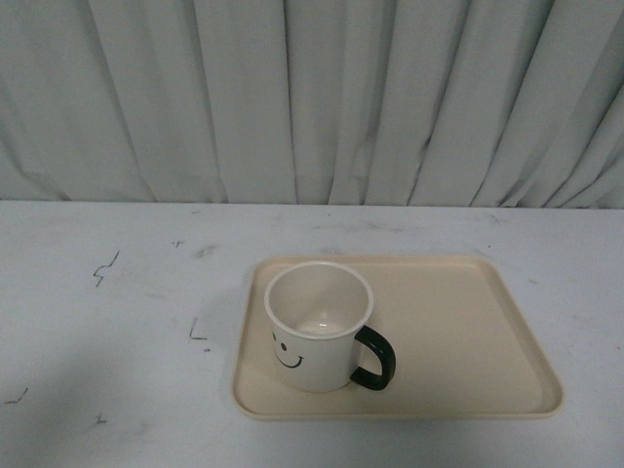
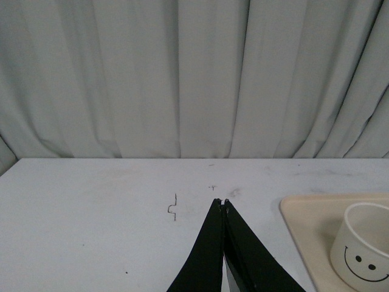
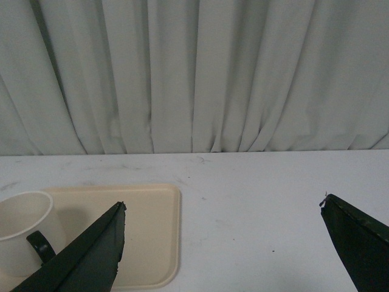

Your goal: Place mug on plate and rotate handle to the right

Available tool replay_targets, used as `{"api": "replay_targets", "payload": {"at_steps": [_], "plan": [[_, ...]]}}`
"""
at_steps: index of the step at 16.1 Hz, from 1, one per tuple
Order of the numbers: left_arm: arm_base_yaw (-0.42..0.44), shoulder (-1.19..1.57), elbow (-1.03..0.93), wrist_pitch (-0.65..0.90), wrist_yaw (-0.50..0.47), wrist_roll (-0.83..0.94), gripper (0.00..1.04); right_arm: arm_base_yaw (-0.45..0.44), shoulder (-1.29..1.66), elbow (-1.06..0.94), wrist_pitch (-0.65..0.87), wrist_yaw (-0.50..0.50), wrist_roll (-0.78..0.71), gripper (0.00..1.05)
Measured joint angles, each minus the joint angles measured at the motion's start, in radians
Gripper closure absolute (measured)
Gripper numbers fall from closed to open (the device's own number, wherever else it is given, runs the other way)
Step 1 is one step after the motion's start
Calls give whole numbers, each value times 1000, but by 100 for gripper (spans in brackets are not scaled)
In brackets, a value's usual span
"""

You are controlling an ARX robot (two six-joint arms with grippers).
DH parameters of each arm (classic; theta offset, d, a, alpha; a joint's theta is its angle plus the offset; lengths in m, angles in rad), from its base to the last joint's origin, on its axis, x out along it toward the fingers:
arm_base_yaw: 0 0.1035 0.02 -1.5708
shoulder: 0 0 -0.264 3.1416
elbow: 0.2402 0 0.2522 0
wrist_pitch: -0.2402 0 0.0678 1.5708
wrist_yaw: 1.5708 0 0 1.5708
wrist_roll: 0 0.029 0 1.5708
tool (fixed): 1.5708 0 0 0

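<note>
pale pleated curtain (image 1: 312,97) hangs across the back, above a white table (image 1: 117,322) scuffed with small dark marks (image 1: 105,268). on the table lies the beige plate (image 1: 468,322), its long axis running left to right. the mug (image 1: 312,341) stands upright on the plate's left part, near the front rim, mouth up. its black handle (image 1: 378,359) points right and a little toward the robot; the smiley face (image 1: 288,356) looks front-left. the left gripper (image 2: 223,204) is off to the plate's left, fingers pressed together on nothing. the right gripper (image 3: 222,204) is spread wide, empty, over the table to the right of the mug.
</note>
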Motion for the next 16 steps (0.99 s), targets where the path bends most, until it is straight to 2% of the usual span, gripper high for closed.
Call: {"api": "replay_targets", "payload": {"at_steps": [4, 11, 14, 16], "plan": [[0, -145, 0, -136, 0, 0, 103, 0, 0, 0, 0, 0, 0, 6], [0, -273, 0, -267, 0, 0, 103, 0, 0, 0, 0, 0, 0, 6], [0, -436, 0, -453, 0, 0, 103, 0, 0, 0, 0, 0, 0, 6], [0, -441, 2, -444, 0, 0, 103, 0, 0, 0, 1, 0, 0, 6]]}}
